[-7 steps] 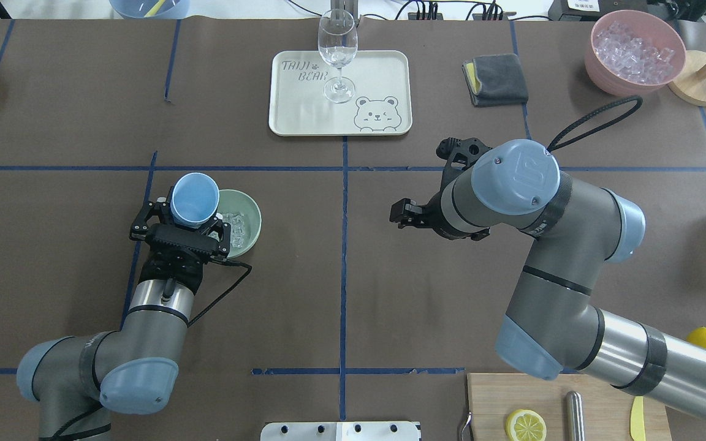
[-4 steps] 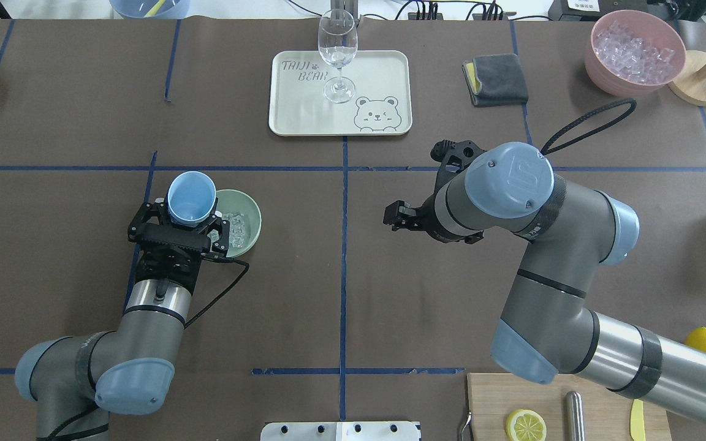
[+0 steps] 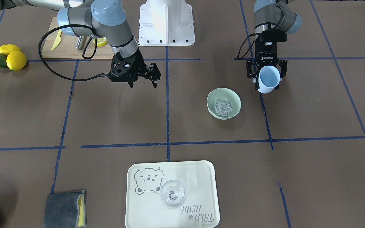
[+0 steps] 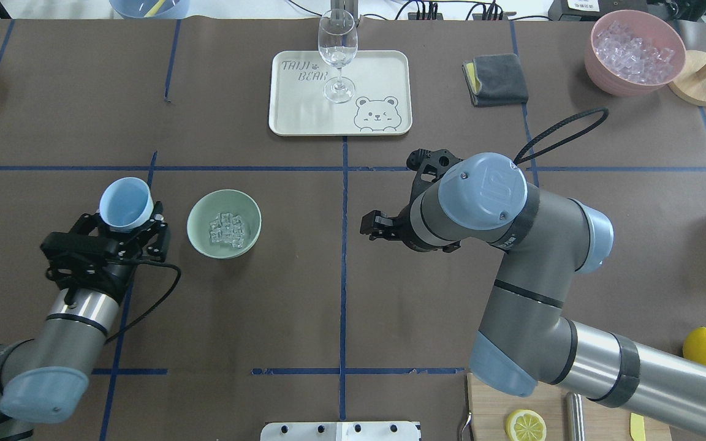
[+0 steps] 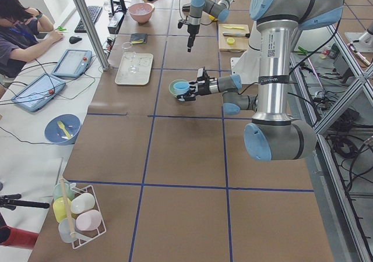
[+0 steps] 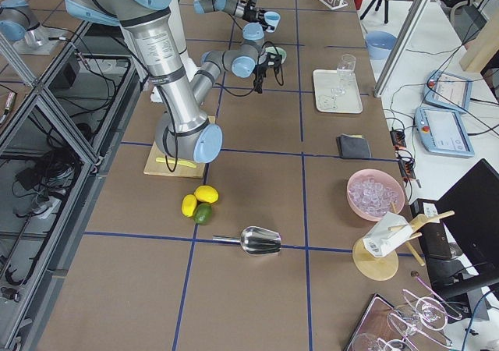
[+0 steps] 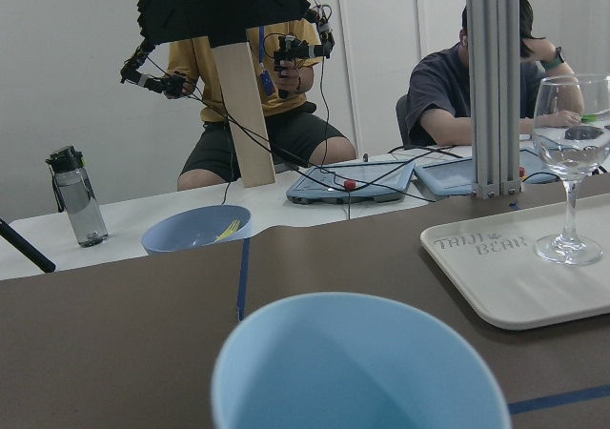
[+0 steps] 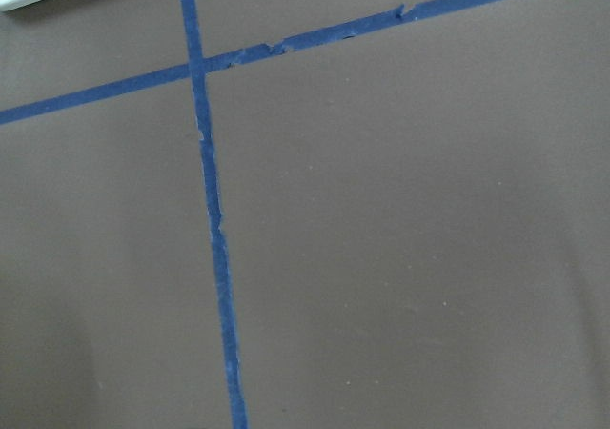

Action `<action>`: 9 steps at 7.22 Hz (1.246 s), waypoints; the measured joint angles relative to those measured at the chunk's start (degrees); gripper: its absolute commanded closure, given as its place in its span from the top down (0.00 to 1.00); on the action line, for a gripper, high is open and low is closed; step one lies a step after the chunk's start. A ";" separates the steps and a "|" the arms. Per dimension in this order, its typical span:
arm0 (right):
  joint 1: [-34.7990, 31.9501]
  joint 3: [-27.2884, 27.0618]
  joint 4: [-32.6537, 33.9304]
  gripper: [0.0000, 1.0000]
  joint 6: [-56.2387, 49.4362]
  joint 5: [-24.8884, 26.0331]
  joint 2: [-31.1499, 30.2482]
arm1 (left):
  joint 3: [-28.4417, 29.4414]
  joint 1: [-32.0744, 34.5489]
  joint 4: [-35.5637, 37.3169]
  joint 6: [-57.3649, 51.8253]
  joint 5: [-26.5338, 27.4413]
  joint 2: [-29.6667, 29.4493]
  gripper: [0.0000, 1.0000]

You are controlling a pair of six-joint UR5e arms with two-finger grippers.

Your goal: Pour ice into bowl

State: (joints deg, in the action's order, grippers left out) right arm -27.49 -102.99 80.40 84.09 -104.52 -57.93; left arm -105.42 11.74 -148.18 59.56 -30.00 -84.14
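Left tool [image 4: 127,223]: clenched on a light blue cup [image 4: 124,204], held beside the bowl [image 4: 198,211] and apart from it, on the side toward the left edge of the worktop [image 4: 267,294]. Bowl: stands in the worktop's left half, about midway between the robot-side edge and the far edge. Ice [image 4: 226,228]: heaped inside the bowl. Right tool [image 3: 143,84]: released, fingers spread, above the worktop's middle.
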 measured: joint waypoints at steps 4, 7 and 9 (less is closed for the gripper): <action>3.35 7.64 0.02 1.00 4.70 4.82 9.02 | 13.75 2.17 -23.97 -2.22 -0.95 5.31 0.00; 4.66 10.74 -0.23 1.00 5.77 7.07 12.63 | 18.87 3.35 -28.24 -2.10 -2.68 4.97 0.00; 5.36 15.12 -3.21 1.00 7.51 8.42 15.36 | 19.77 4.87 -28.40 -1.67 -4.59 4.34 0.00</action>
State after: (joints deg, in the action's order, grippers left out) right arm -22.13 -87.86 77.19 91.60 -96.11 -42.57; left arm -85.65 16.62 -176.58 57.89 -34.59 -79.80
